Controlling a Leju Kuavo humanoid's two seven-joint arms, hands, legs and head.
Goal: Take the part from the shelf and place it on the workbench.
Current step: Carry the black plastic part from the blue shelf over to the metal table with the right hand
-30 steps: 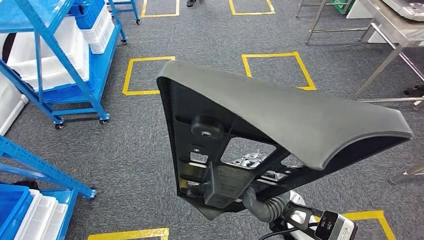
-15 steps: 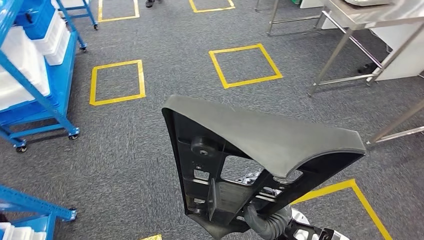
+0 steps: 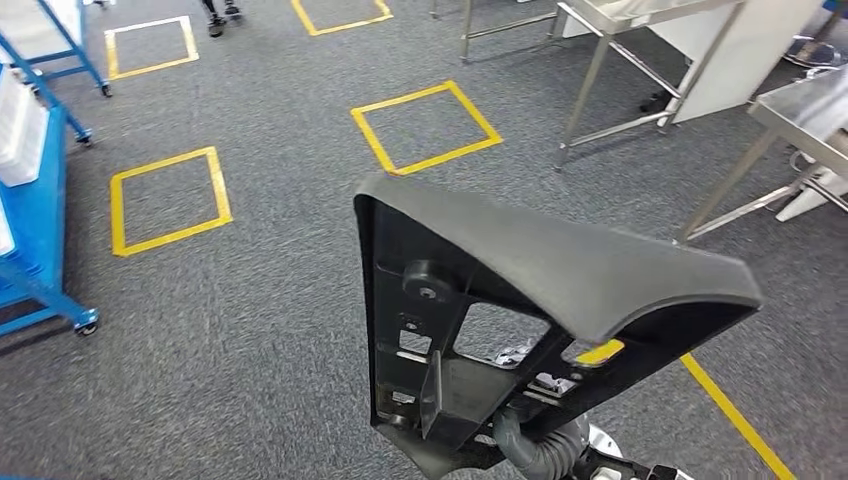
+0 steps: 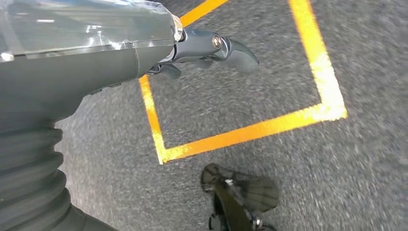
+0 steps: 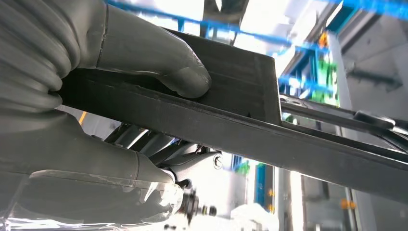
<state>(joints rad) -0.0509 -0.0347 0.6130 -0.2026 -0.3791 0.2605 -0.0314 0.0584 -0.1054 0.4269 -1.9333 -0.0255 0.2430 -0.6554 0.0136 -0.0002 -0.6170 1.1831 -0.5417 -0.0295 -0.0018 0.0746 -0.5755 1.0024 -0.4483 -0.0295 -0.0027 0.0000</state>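
I have the part (image 3: 540,300) off the shelf, clamped in my right robot hand (image 5: 120,96) and carried upright above it, left robot hand (image 4: 211,50) hanging empty, fingers loosely curled; the counter (image 3: 810,110), ahead-right, awaits placement.

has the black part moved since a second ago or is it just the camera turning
Cannot tell: the black part sits about mid-picture throughout, while the yellow floor squares slide, so the camera turned.
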